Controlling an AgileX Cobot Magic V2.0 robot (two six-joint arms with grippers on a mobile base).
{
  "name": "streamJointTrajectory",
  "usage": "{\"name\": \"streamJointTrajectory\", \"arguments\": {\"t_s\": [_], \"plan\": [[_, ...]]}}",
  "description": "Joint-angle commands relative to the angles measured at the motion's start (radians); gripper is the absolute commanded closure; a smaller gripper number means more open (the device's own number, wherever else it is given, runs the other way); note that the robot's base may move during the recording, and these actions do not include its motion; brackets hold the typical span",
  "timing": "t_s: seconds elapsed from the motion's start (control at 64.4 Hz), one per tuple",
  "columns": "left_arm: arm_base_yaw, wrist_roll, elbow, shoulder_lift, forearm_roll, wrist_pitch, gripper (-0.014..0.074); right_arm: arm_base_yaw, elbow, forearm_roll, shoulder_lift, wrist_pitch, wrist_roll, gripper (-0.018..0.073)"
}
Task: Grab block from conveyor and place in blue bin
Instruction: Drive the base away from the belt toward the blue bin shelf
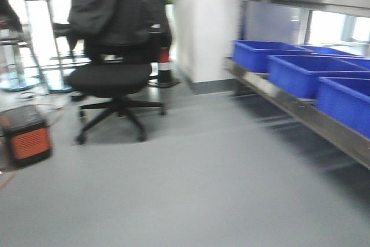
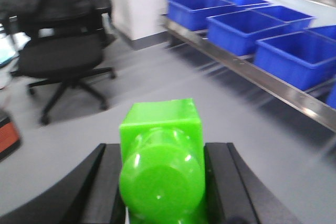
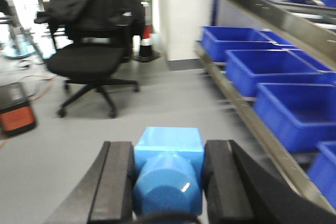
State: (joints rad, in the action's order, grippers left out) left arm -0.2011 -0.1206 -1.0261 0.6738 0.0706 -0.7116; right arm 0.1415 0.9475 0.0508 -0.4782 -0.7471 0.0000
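Right gripper is clamped on the small light blue plastic block at bottom centre of the right wrist view, with a black finger tight on each side. Left gripper is closed on a bright green plastic block, bottom centre of its own view. Open blue plastic bins sit in a row on a long steel shelf down the right side, well apart from both blocks. Black swivel office chair upper left, orange-and-black box on the grey floor. Front view's pretty blurry.
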Motion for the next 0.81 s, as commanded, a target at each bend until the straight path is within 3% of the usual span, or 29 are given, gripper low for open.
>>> {"name": "streamJointTrajectory", "arguments": {"t_s": [0.0, 0.792], "plan": [[-0.006, 0.002, -0.001, -0.005, 0.008, 0.021, 0.0707, 0.002, 0.007, -0.007, 0.002, 0.022, 0.000, 0.0711], [-0.006, 0.002, -0.001, -0.005, 0.008, 0.023, 0.0707, 0.002, 0.007, -0.007, 0.002, 0.022, 0.000, 0.0711]]}}
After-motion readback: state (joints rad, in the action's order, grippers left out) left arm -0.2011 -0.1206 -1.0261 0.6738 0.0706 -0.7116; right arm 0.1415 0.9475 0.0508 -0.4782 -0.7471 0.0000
